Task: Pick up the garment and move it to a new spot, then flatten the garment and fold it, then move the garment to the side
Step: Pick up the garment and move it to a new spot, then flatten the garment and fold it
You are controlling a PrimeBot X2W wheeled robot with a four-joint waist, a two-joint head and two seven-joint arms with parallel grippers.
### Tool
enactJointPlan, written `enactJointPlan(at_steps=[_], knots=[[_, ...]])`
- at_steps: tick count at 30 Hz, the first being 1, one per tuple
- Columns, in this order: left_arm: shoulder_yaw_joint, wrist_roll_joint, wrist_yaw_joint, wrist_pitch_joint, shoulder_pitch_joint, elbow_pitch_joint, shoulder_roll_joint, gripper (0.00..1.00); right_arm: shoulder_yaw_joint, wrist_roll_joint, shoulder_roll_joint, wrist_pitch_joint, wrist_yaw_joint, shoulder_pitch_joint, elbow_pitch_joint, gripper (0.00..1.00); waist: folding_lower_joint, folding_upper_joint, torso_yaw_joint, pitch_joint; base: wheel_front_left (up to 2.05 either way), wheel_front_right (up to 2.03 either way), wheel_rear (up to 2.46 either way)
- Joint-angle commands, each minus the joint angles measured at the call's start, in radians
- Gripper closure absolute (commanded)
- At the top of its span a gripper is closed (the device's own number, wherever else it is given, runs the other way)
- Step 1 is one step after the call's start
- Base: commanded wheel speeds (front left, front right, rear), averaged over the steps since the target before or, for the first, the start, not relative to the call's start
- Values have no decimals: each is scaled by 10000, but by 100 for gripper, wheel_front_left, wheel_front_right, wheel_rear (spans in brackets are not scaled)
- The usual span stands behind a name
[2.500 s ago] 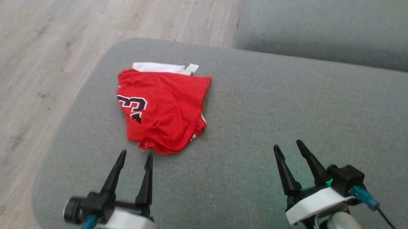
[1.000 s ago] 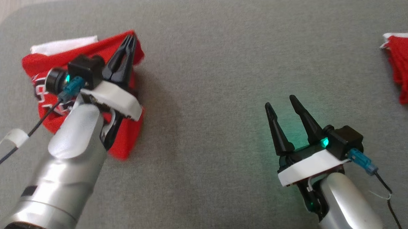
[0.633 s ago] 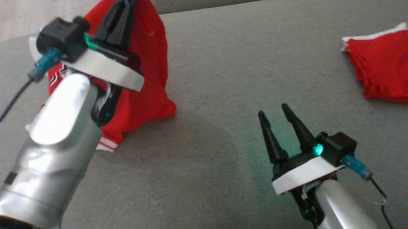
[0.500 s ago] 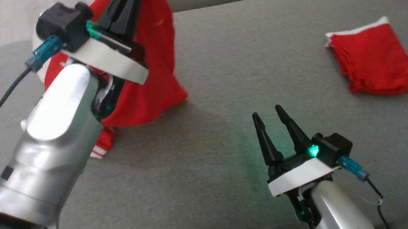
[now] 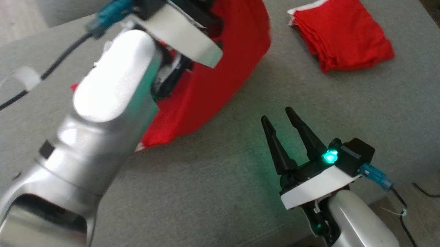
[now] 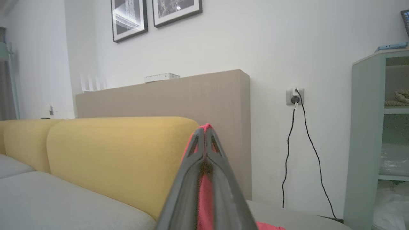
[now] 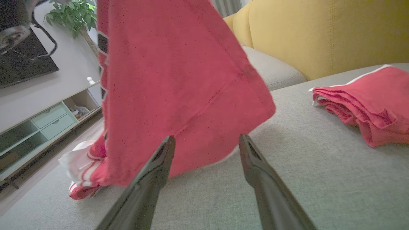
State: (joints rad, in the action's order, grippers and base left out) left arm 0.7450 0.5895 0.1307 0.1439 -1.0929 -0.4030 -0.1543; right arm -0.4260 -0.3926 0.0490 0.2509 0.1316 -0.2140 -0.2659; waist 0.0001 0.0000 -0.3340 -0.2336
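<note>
**Status: step 1 of 3, pick-up and transfer, in progress.**

1. Left gripper (image 6: 204,132): fully closed. A strip of red fabric is pinched between the two fingers, up to the tips. The grip takes one bunched point of the cloth, not an edge.

2. Garment (image 5: 218,83): hangs directly beneath the left gripper as a loose red sheet. The bulk is clear of the grey seat cushion (image 5: 226,196). In the right wrist view, the lowest part, with the white striped trim, rests on the cushion below and behind the gripper, so the lift is judged incomplete.

3. Right gripper (image 5: 277,114): fingers spread wide, nothing between them. It sits low over the cushion, tips pointed at the lower edge of the hanging cloth, which lies just ahead of them. Contact cannot be determined.

4. Folded red cloth (image 5: 345,38): lies flat on the cushion, well ahead of the right gripper and to its outer side. It is not engaged.

**Completed:** grasp; partial raise.

**Remaining:**
- Clear the trailing hem and set the garment down at the new spot.
- Spread it flat. The open right gripper is probably required for a second hold.
- Fold it.
- Move the folded garment to the side.
</note>
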Motion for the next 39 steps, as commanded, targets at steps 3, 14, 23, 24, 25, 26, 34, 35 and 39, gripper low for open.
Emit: enactJointPlan(at_steps=[3, 14, 23, 24, 25, 26, 34, 35, 39], knots=[[156, 122, -15, -168, -571, -332, -4, 0, -326, -86, 12, 109, -9, -272, 412, 0, -1, 0, -425, -337, 0, 0, 0], [310, 13, -136, 822, -260, -1459, -1213, 0, 211, 160, 12, 109, -9, -271, 376, 0, -1, 0, 522, -105, 0, 0, 0], [-1123, 162, -1177, 1171, 2777, 6, -2535, 0, 1343, 907, 12, 109, -9, 64, 134, 0, -1, 0, 2262, 771, 0, 0, 0], [-1332, 119, -1321, 1173, 3285, 347, -2617, 0, 1426, 966, 12, 109, -9, 107, 118, 0, -1, 0, 2389, 835, 0, 0, 0], [-1519, 60, -1454, 1174, 3817, 685, -2657, 0, 1525, 1031, 12, 109, -9, 166, 110, 0, -1, 0, 2542, 911, 0, 0, 0], [-1707, -17, -1595, 1174, 4359, 1017, -2691, 0, 1591, 1095, 12, 109, -9, 224, 95, 0, -1, 0, 2659, 975, 0, 0, 0], [-2981, -688, -2392, 1177, 8295, 2933, -1722, 0, 2016, 1422, 12, 109, -9, 676, 31, 0, -1, 0, 3425, 1213, 0, 0, 0], [-3041, -862, -2365, 1177, 8594, 2997, -1581, 0, 2028, 1459, 12, 109, -9, 695, 25, 0, -1, 0, 3478, 1209, 0, 0, 0], [-3307, -1322, -2088, 1177, 9180, 3068, -901, 0, 2180, 1611, 12, 109, -9, 690, 24, 0, -1, 0, 3705, 1184, 0, 0, 0]])
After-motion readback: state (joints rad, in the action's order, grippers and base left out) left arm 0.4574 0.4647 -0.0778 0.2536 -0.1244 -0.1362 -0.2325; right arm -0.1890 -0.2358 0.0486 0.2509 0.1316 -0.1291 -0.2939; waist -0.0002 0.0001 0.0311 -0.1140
